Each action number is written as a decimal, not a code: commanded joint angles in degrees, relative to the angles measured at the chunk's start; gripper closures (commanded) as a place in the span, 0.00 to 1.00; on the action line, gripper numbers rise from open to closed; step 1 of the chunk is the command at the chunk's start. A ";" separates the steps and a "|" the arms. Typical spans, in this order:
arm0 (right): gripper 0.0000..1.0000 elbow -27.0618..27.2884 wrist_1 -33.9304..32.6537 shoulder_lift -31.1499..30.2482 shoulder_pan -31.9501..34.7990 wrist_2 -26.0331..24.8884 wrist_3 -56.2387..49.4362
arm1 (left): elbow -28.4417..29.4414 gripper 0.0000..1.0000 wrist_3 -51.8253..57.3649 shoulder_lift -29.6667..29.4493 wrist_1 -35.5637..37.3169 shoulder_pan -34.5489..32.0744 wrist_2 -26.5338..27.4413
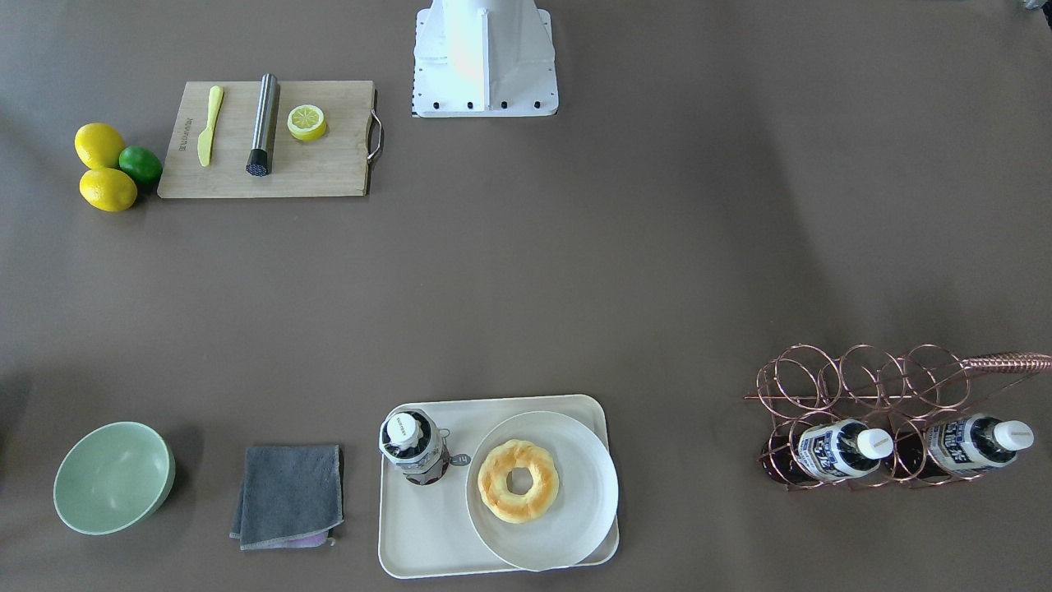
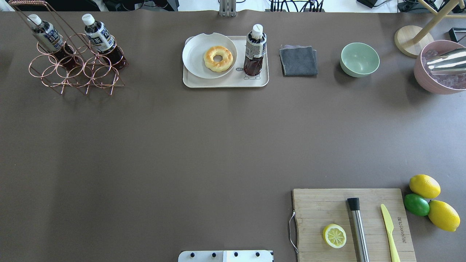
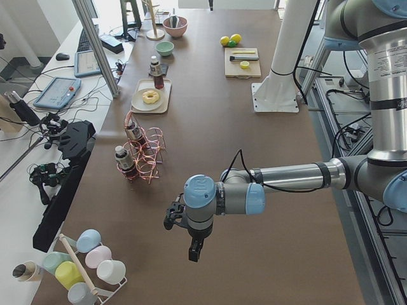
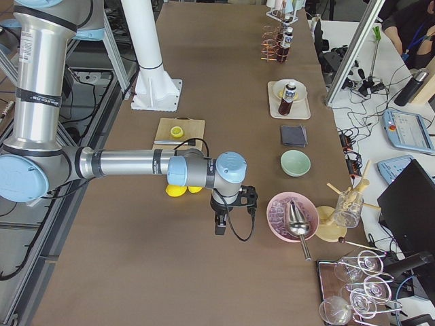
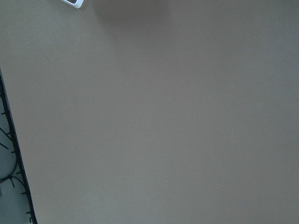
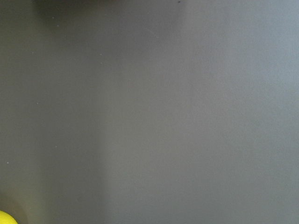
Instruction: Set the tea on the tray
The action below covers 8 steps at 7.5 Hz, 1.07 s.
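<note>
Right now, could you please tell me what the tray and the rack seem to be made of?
Tray: probably plastic, matte cream, smooth with rounded corners.
Rack: thin metal wire, glossy copper colour, bent into rings.

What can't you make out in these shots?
Left gripper: shows only in the left side view; open, but exact gap unclear.
Right gripper: shows only in the right side view; also open, exact gap unclear.
Tea label text: too small everywhere.
Tray drawing: overhead, partly hidden by the tea.
</note>
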 commanded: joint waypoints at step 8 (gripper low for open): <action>0.00 0.51 0.00 -0.62 0.00 -0.09 -0.17 | 0.30 0.00 0.00 0.27 0.27 -0.09 0.14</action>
